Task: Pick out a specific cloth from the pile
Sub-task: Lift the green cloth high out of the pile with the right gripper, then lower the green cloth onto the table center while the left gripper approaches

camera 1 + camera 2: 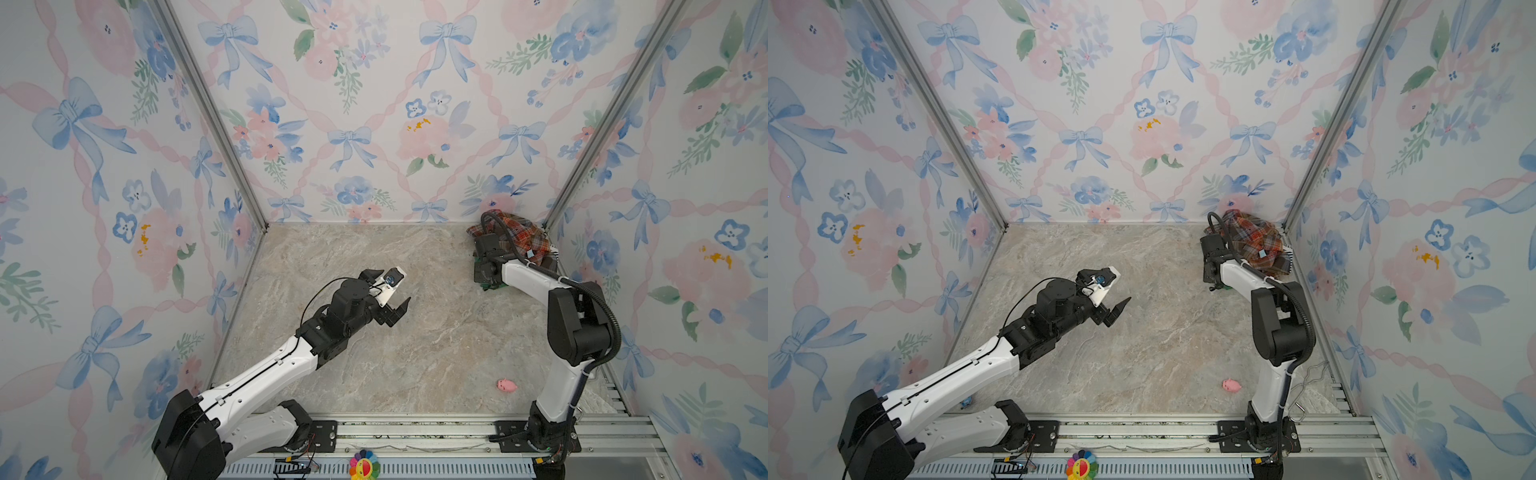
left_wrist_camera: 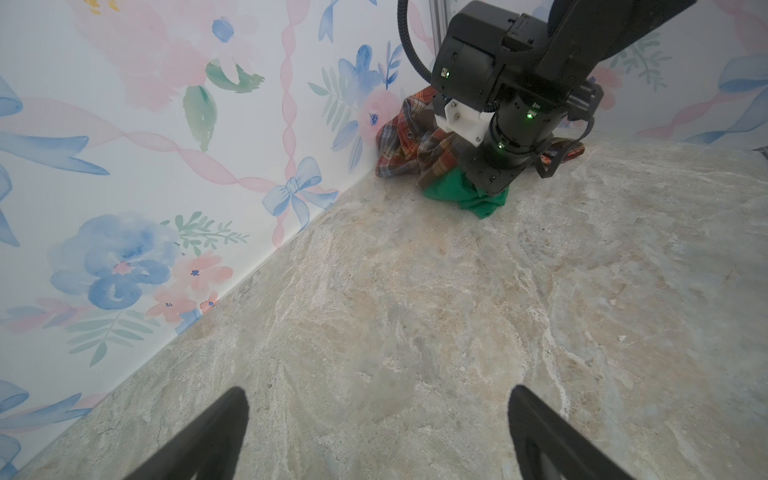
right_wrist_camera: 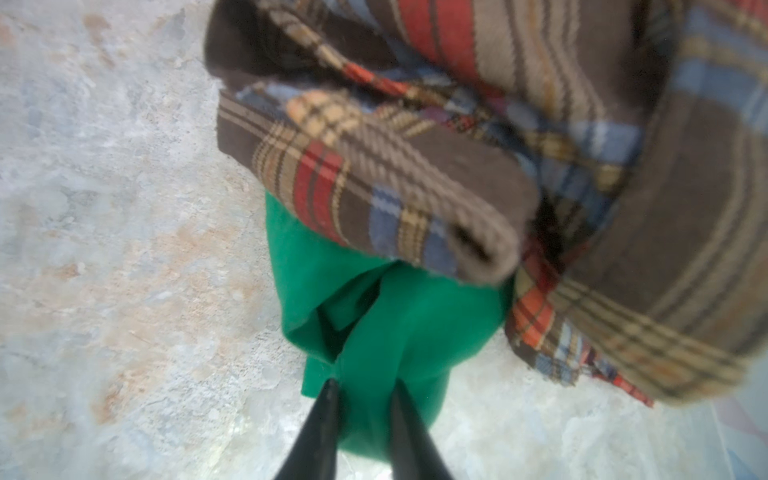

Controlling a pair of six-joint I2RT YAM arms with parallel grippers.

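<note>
The pile [image 1: 519,235] lies in the far right corner, mostly an orange-brown plaid shirt [image 3: 582,145] with a bit of striped fabric [image 1: 1289,250] at its edge. The bright green cloth [image 3: 395,324] pokes out from under the plaid onto the marble floor, and the left wrist view shows it as well [image 2: 449,189]. My right gripper [image 3: 365,384] points down at the pile's near edge, shut on a bunched fold of the green cloth. Over the middle of the floor my left gripper [image 2: 378,390] hovers wide open with nothing in it, facing the pile.
A small pink toy [image 1: 507,385] lies on the floor near the right arm's base. A rainbow flower toy [image 1: 364,465] sits on the front rail. Floral walls close in the back and both sides, and the pile sits tight against the corner post [image 1: 552,216].
</note>
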